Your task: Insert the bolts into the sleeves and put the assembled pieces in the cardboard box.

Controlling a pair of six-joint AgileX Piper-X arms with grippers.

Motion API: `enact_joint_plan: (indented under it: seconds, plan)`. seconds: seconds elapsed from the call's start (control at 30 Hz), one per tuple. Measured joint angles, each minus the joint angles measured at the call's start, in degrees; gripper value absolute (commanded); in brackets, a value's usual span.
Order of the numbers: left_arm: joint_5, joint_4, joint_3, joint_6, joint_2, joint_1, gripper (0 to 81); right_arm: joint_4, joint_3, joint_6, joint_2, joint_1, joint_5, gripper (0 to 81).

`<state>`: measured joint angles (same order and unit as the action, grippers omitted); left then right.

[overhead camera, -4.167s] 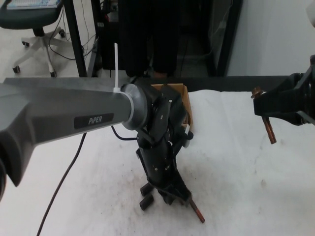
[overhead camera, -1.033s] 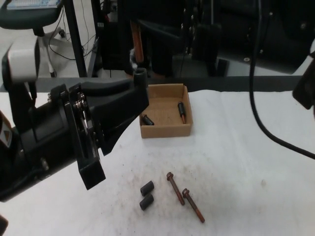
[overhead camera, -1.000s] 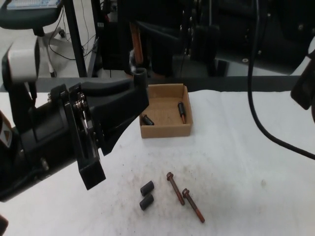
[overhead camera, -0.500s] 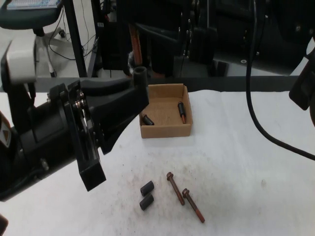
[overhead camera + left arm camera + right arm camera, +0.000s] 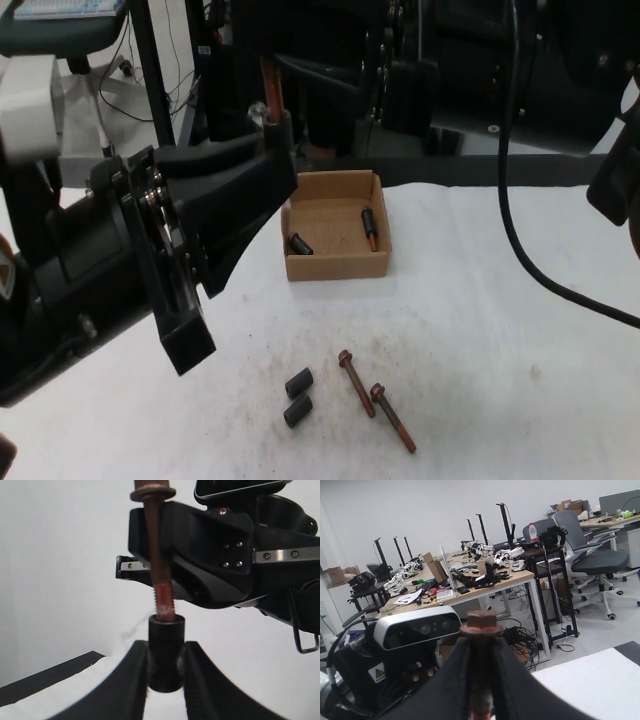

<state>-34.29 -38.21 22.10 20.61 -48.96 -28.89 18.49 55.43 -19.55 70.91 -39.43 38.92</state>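
Two loose sleeves (image 5: 298, 382): on the near worktop (image 5: 500, 330), close together, just left of the loose bolts.
Two loose bolts (image 5: 356, 383): lying side by side, heads toward the far side.
Cardboard box (image 5: 335, 266): farther back on the worktop, with two dark pieces (image 5: 300, 244) inside, apart from each other.
Left gripper (image 5: 166, 652): raised left of the box, fingers clamped on the upright held sleeve (image 5: 166, 630).
Right gripper (image 5: 480, 645): fingers clamped on the held bolt (image 5: 159, 555), head up.
Bolt tip: at the held sleeve's open top; depth inside impossible to tell.
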Motion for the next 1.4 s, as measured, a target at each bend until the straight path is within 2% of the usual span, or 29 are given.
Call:
enact_joint_plan:
  seconds: [0.13, 0.2, 0.33, 0.4, 0.43, 0.97, 1.03, 1.07, 1.13, 1.2, 1.3, 1.4]
  plan:
    - [0.0, 0.0, 0.0, 0.0, 0.0, 0.0, 0.4, 0.0, 0.0, 0.0, 0.0, 0.0, 0.0, 1.9]
    - [0.0, 0.0, 0.0, 0.0, 0.0, 0.0, 0.4, 0.0, 0.0, 0.0, 0.0, 0.0, 0.1, 10.4]
    - [0.9, -0.4, 0.1, 0.0, 0.0, 0.0, 0.4, 0.0, 0.0, 0.0, 0.0, 0.0, 1.4, 35.6]
    - [1.1, -0.4, 0.1, 0.0, 0.0, 0.0, 0.4, 0.0, 0.0, 0.0, 0.0, 0.0, 1.5, 42.5]
    - [1.3, -0.4, 0.1, 0.0, 0.0, 0.0, 0.4, 0.0, 0.0, 0.0, 0.0, 0.0, 1.5, 43.2]
    - [2.4, -0.3, 0.1, 0.0, 0.0, 0.0, 0.4, 0.0, 0.0, 0.0, 0.0, 0.0, 1.7, 42.8]
    - [2.4, 0.0, 0.1, 0.0, 0.0, 0.0, 0.4, 0.0, 0.0, 0.0, 0.0, 0.0, 0.6, 38.9]
    - [2.4, 0.4, 0.1, 0.0, 0.0, 0.0, 0.4, 0.0, 0.0, 0.0, 0.0, 0.0, -0.2, 34.1]
    - [2.4, 1.5, 0.1, -0.1, 0.0, 0.2, 0.4, 0.0, 0.0, 0.0, 0.0, 0.0, -1.8, 19.9]
    - [2.4, 2.7, 0.4, -0.6, 0.0, 0.2, 0.4, 0.0, 0.0, 0.0, 0.0, 0.0, -3.3, 1.1]
    - [3.2, 9.8, 2.2, -4.5, -0.2, 0.7, 0.4, 0.0, 0.0, 0.0, 0.0, 0.0, -5.3, 0.8]
    - [8.3, 21.7, 7.1, -9.0, -1.9, 1.6, 0.4, 0.0, 0.0, 0.0, 0.0, 0.5, -6.0, 0.8]
